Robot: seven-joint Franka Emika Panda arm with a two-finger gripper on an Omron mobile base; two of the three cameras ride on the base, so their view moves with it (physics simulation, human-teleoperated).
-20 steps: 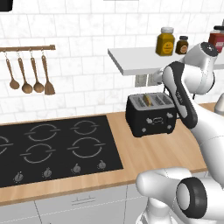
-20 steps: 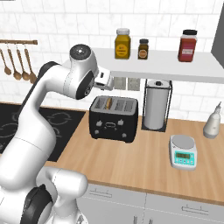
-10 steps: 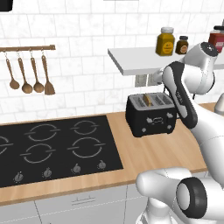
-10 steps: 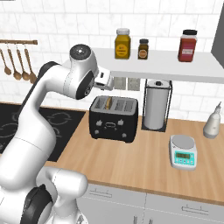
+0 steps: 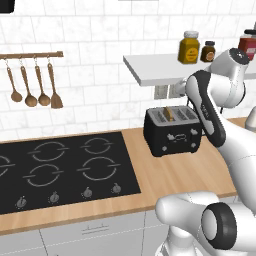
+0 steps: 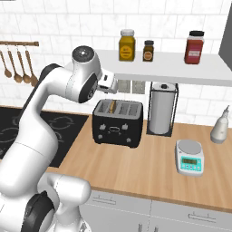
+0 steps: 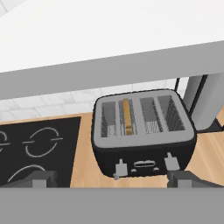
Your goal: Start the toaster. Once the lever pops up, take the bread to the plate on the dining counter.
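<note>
**Hand view: toaster straight ahead, levers nearest**

The end effector hangs wide open and empty, above and in front of the toaster. Its long axis runs crosswise to the fingers; the bread sits in a left-hand slot. The shelf crowds overhead, and the paper-towel holder stands right. The cooktop lies left.

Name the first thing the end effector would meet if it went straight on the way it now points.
Most likely the toaster: it sits dead ahead between the open end effector fingertips, front face and levers nearest. Depth is unclear, but nothing seems to lie between.
</note>
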